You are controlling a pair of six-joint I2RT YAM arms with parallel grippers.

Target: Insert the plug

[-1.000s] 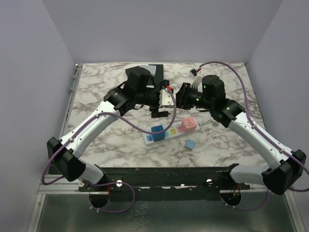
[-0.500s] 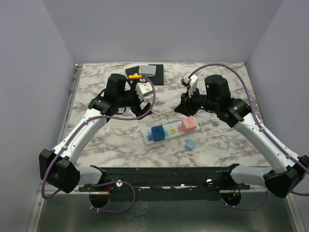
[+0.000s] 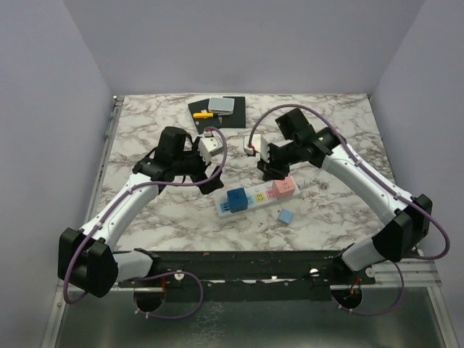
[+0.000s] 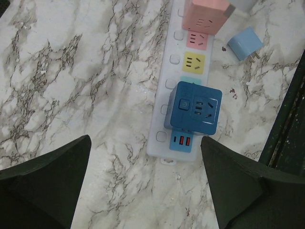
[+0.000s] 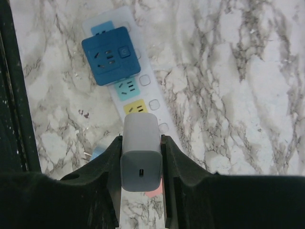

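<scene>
Grey charger plug point(image 5: 140, 157) | right tool point(image 5: 140, 143) clamping it, hovering over power strip point(image 5: 153, 98) | left tool point(image 4: 144, 140) gaping, empty | insertion pending

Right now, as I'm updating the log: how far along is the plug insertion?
Done: the dark blue cube adapter and the pink cube adapter sit in the white power strip. In hand: the right hand grips a pale grey charger block above the strip; the left hand is open and empty. Left: seating it in a free socket.
</scene>
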